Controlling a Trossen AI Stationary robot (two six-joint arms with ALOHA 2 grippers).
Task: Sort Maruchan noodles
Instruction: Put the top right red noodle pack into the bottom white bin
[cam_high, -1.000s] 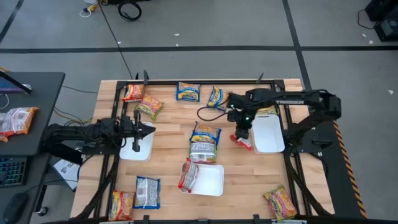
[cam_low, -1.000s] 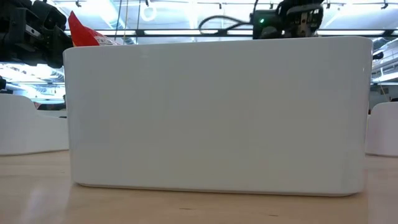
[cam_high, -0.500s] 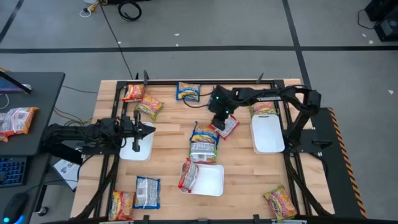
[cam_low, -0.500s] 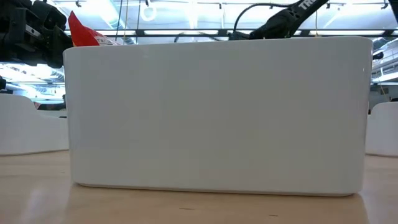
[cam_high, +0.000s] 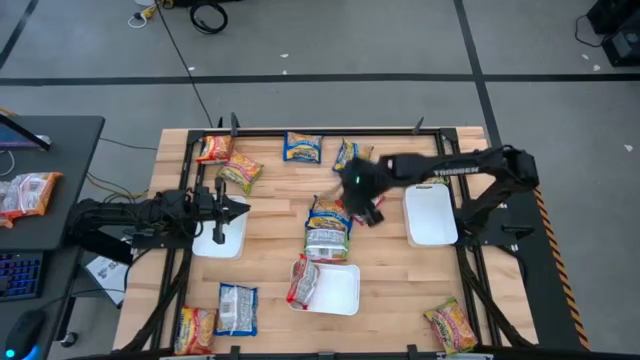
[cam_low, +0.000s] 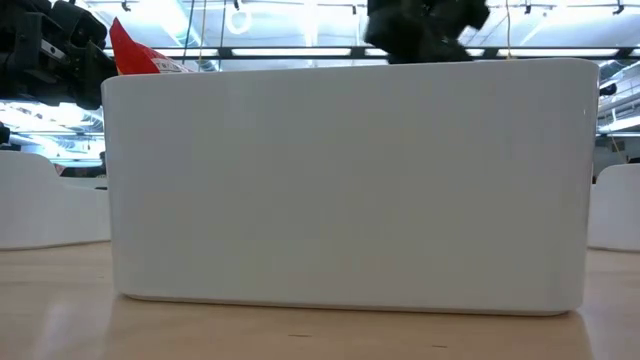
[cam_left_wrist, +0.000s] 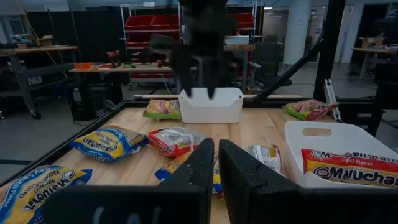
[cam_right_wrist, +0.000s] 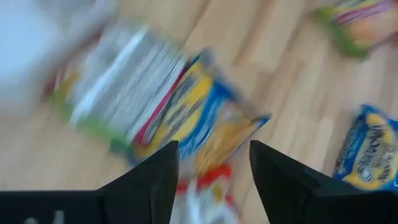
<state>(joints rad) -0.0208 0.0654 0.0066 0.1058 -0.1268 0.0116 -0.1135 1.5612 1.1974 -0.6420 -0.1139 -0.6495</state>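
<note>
High view: right gripper (cam_high: 366, 200) at frame centre, just right of stacked Maruchan noodles (cam_high: 329, 228); red packet (cam_high: 375, 207) beside it. Left gripper (cam_high: 232, 210) waits centre-left over left tray (cam_high: 219, 243). Other packets scattered along table edges.

Low view: front tray (cam_low: 345, 185) fills frame, hides most.

Left wrist view: fingers (cam_left_wrist: 199, 163) pressed together, nothing held.

Right wrist view: fingers (cam_right_wrist: 155, 180) parted, nothing between them, red packet on table below; blurred.

Risk: packet dropped short of any tray, landing among unsorted pile and mixing kinds.
</note>
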